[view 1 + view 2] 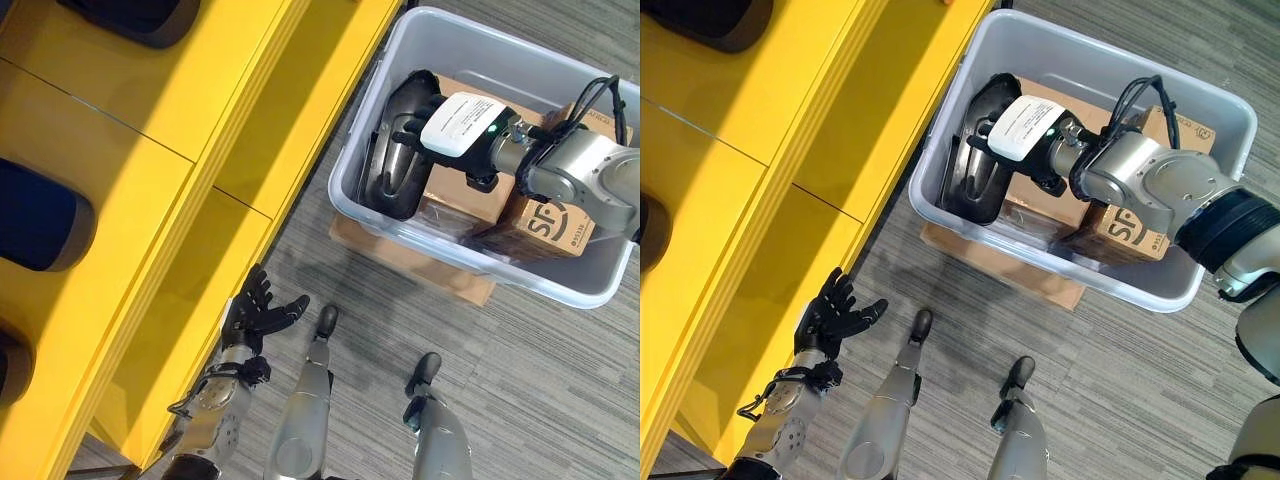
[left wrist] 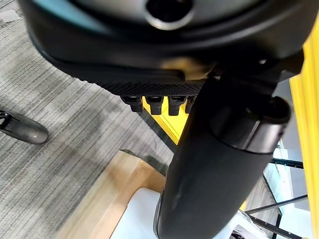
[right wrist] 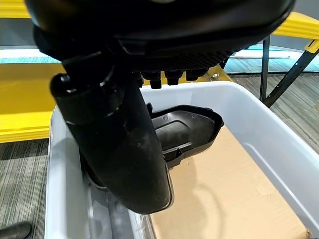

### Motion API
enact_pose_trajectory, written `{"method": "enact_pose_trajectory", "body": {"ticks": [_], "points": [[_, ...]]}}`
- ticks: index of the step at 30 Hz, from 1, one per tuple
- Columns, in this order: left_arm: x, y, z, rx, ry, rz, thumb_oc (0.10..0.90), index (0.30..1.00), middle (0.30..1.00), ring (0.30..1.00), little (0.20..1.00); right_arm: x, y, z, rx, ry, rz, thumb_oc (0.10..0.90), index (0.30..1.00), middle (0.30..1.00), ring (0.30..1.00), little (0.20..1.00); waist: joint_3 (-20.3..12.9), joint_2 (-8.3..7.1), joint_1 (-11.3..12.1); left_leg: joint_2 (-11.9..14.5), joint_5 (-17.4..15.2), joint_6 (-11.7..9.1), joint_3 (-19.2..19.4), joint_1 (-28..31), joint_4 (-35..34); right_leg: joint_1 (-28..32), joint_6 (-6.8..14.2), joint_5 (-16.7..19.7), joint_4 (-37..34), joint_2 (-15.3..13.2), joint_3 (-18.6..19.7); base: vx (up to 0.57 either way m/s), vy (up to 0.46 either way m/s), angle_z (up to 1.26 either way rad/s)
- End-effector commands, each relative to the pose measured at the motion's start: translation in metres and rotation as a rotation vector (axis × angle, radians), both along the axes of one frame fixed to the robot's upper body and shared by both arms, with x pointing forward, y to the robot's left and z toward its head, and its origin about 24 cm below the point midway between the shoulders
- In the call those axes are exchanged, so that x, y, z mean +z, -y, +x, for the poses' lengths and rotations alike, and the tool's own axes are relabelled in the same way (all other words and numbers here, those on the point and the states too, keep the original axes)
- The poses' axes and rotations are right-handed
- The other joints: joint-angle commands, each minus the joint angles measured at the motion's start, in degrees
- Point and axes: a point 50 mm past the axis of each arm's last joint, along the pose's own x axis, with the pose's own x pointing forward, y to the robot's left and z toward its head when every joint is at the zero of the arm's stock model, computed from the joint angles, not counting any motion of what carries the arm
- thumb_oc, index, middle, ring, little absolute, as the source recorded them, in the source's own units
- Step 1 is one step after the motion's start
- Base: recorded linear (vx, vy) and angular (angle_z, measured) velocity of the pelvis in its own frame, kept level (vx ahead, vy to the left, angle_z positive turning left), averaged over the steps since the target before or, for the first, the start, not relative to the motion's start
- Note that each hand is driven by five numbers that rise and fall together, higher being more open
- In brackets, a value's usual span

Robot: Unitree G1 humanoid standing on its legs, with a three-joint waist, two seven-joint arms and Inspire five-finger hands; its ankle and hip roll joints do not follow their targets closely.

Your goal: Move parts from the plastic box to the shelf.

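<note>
Parts sit on the yellow shelf [image 1: 150, 90], smooth and flat, as dark rounded shells at its far edge; one black part [image 3: 187, 130], curved moulded plastic with a lipped rim, leans upright against the wall of the grey box [image 1: 600, 290], beside cardboard cartons [image 1: 555, 225]. Right hand [image 1: 985, 135] reaches into the box with fingers over the part's upper edge; a closed grasp cannot be confirmed. Left hand [image 1: 258, 312] hangs low near the shelf, fingers spread, empty.

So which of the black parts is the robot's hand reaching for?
The black part standing in the plastic box, with the right hand at it. The other dark parts lie on the yellow shelf.
</note>
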Motion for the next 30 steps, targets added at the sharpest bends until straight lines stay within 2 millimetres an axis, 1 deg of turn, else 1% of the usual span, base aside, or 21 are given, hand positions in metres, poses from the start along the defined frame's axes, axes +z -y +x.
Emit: {"method": "enact_pose_trajectory", "body": {"ticks": [1,5,8,11,12,16,25,30], "points": [[0.033,-0.003,0.001,-0.052,0.175,0.023,0.900,1.000,1.000,1.000,1.000,0.064,0.002,-0.011,0.010,0.210,0.005,0.900,1.000,1.000,1.000,1.000,-1.7,-2.07,0.1,3.3,-0.5,-0.3,-0.4,-2.0,3.3,8.6,1.0,1.0,0.0,-1.3,2.6,0.01,-0.015,0.06],[0.035,-0.003,0.002,-0.052,0.186,0.024,0.900,1.000,1.000,1.000,1.000,0.069,0.008,-0.009,-0.021,0.236,0.001,0.900,1.000,1.000,1.000,1.000,-1.2,-2.19,0.4,2.9,-0.7,-0.3,-0.5,-2.3,3.3,8.8,1.1,0.9,-0.4,-1.5,2.3,0.00,-0.005,0.01],[0.038,-0.003,0.002,-0.053,0.196,0.030,0.900,1.000,1.000,1.000,1.000,0.073,0.009,-0.010,-0.028,0.252,-0.016,0.900,1.000,1.000,1.000,1.000,-1.2,-2.16,0.5,2.7,-0.4,-0.3,-0.7,-2.9,3.2,8.8,1.1,1.2,-1.0,-1.4,2.0,0.01,-0.006,0.01],[0.042,-0.004,0.003,-0.045,0.215,0.032,0.900,1.000,1.000,1.000,1.000,0.078,0.015,-0.011,-0.052,0.270,-0.023,0.900,1.000,1.000,1.000,1.000,-0.8,-2.17,0.8,2.3,-0.6,-0.4,-0.9,-3.6,3.1,9.1,1.2,1.1,-1.4,-1.6,1.5,0.01,-0.009,0.01],[0.044,-0.005,0.003,-0.044,0.221,0.039,0.900,1.000,1.000,1.000,1.000,0.082,0.018,-0.011,-0.065,0.289,-0.032,0.900,1.000,1.000,1.000,1.000,-0.6,-2.35,1.0,2.0,-0.6,-0.4,-1.1,-4.1,3.2,8.9,1.3,1.3,-1.5,-1.7,1.4,0.01,-0.017,0.05],[0.047,-0.007,0.003,-0.047,0.231,0.049,0.900,1.000,1.000,1.000,1.000,0.087,0.024,-0.011,-0.097,0.317,-0.042,0.900,1.000,1.000,1.000,1.000,-0.3,-2.77,1.7,1.3,-0.9,-0.1,-1.4,-5.6,3.8,8.4,1.5,1.4,-1.6,-1.9,1.1,0.02,-0.005,0.07],[0.052,-0.007,0.004,-0.037,0.255,0.051,0.900,1.000,1.000,1.000,1.000,0.094,0.027,-0.011,-0.112,0.353,-0.043,0.900,1.000,1.000,1.000,1.000,0.4,-3.08,2.3,-0.3,-1.6,0.4,-1.7,-8.4,4.7,7.9,1.8,1.9,-2.2,-2.5,0.7,0.02,-0.012,0.09],[0.054,-0.003,0.006,-0.035,0.267,0.026,0.900,1.000,1.000,1.000,1.000,0.093,0.028,-0.010,-0.119,0.353,-0.032,0.900,1.000,1.000,1.000,1.000,1.2,-2.56,2.6,-1.4,-2.1,0.6,-1.9,-10.0,5.6,8.1,2.0,2.3,-2.5,-2.8,0.1,0.03,-0.018,0.11]]}}
